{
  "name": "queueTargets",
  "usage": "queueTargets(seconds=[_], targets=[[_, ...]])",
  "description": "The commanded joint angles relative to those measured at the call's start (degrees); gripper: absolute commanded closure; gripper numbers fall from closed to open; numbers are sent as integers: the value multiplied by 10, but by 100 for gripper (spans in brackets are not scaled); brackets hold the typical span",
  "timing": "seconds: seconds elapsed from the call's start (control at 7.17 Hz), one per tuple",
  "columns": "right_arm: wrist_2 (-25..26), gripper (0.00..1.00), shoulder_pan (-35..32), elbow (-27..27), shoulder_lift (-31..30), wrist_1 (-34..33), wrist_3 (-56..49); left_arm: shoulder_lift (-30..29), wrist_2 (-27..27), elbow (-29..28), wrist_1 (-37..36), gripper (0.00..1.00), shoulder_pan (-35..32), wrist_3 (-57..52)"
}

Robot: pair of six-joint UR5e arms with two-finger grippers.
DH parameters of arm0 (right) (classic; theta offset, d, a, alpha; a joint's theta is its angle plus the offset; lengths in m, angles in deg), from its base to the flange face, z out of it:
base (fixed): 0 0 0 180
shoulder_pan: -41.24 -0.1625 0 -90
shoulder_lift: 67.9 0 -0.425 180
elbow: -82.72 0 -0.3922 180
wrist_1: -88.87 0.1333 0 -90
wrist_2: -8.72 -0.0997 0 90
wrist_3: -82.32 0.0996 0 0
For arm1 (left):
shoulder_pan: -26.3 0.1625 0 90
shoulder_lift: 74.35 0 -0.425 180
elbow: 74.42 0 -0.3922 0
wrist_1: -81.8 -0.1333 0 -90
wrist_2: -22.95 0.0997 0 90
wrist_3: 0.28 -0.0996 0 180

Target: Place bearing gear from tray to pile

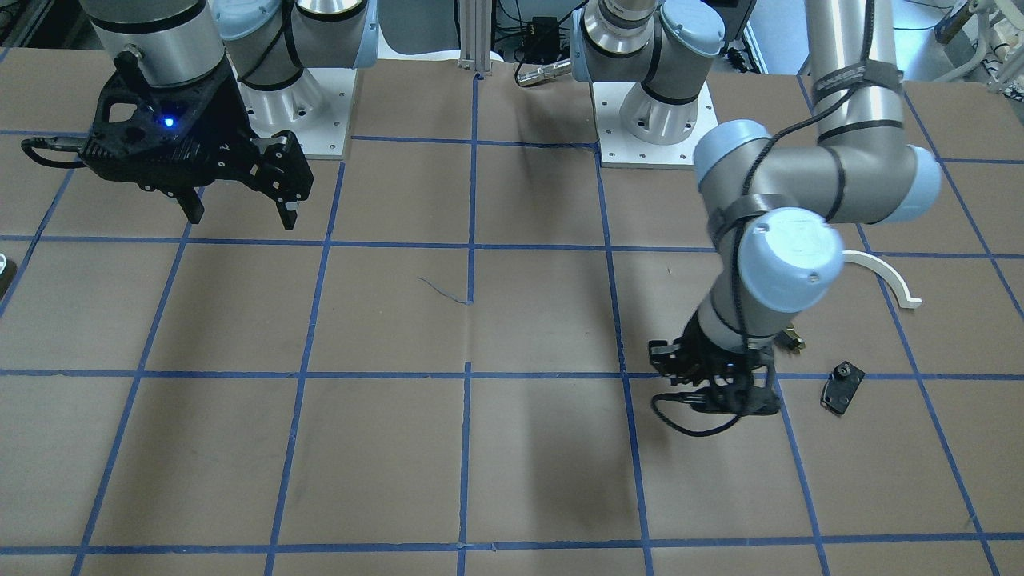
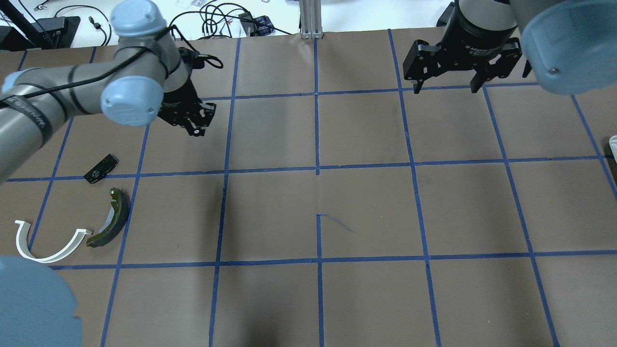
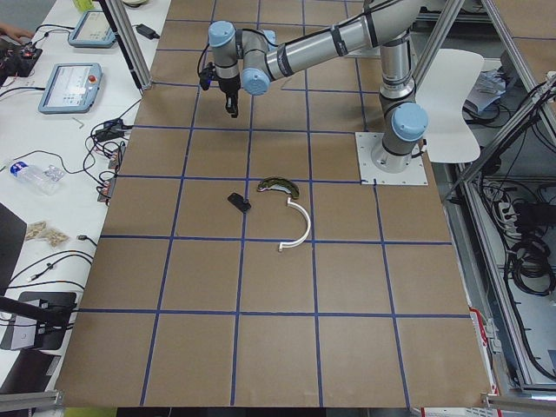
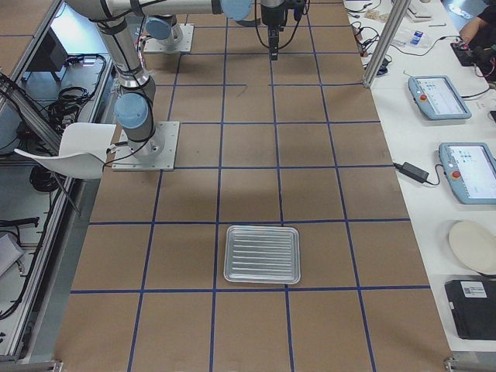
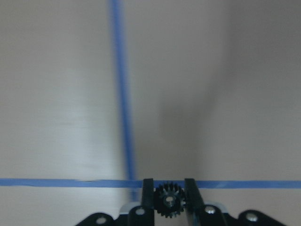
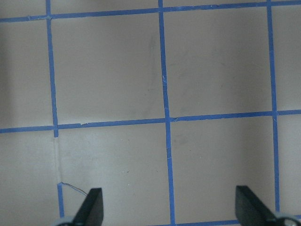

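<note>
My left gripper (image 5: 169, 202) is shut on a small black toothed bearing gear (image 5: 169, 199) and holds it over a blue tape crossing. In the overhead view this gripper (image 2: 195, 123) is up and to the right of the pile: a small black plate (image 2: 101, 168), a dark olive brake shoe (image 2: 112, 219) and a white plastic arc (image 2: 48, 245). My right gripper (image 2: 446, 86) is open and empty, raised over the far right of the table. The silver tray (image 4: 262, 254) lies empty in the exterior right view.
The table is brown paper with a blue tape grid. In the front-facing view my left forearm hides most of the brake shoe; the white arc (image 1: 884, 276) and black plate (image 1: 842, 386) show beside it. Both arm bases stand on white plates (image 1: 652, 120).
</note>
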Motion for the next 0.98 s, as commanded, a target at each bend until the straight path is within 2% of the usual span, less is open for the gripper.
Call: queueTargets(seconds=[0.0,0.28,0.42,0.56,0.84], targets=[[0,0,-1,-1,-1,1,0,18,13,17,2,97,120,-163],[0,0,1,-3,-2,1,-1,5,7,17,-7,100,262,-327],[0,0,-1,-3,-2,2,-1,-17,3,20,-47,100,314,-408],[0,0,-1,-4,-2,1,-1,-40,-15,19,-87,100,336,-454],[0,0,-1,-4,-2,3,0,-74,-26,16,-97,96,347,-465]])
